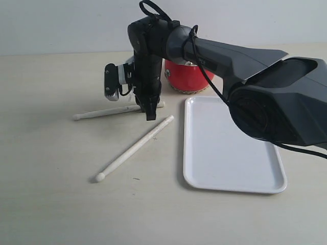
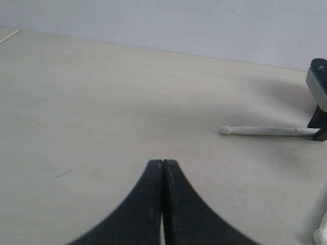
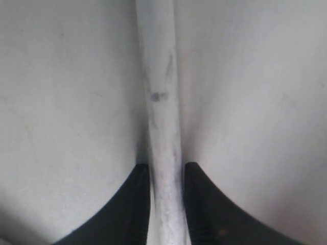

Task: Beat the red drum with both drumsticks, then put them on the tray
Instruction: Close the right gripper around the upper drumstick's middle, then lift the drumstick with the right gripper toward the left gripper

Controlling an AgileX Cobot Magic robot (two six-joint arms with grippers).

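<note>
Right arm [image 1: 276, 102]: its bulky dark housing is nearest the exterior camera, at the right. It reaches over the far end of the tray and across the middle.
Obstruction: the arm's wrist and a looped black cable [image 1: 153, 10] cover the top and some of the right part of the red drum [image 1: 186, 79], which stands at the back of the tabletop [image 1: 51, 194].
Tray [image 1: 230, 148]: white, lying flat just in front of the drum, with its long axis running from far to near.
Right end effector [image 1: 150, 113]: pointed down, its two dark fingers pressed against either side of the far drumstick [image 1: 104, 112] near the butt end.
Far drumstick: lies on the tabletop, its long axis nearly left to right in the exterior view. The rounded tip points left and the butt points toward the drum.
Near drumstick [image 1: 135, 148]: free on the tabletop and lying diagonally. The rounded tip is toward the near left, and the butt is just beside the tray's far left corner.
Left end effector [image 2: 162, 163]: fingers pressed together with nothing between them, above bare tabletop and well apart from both sticks.
</note>
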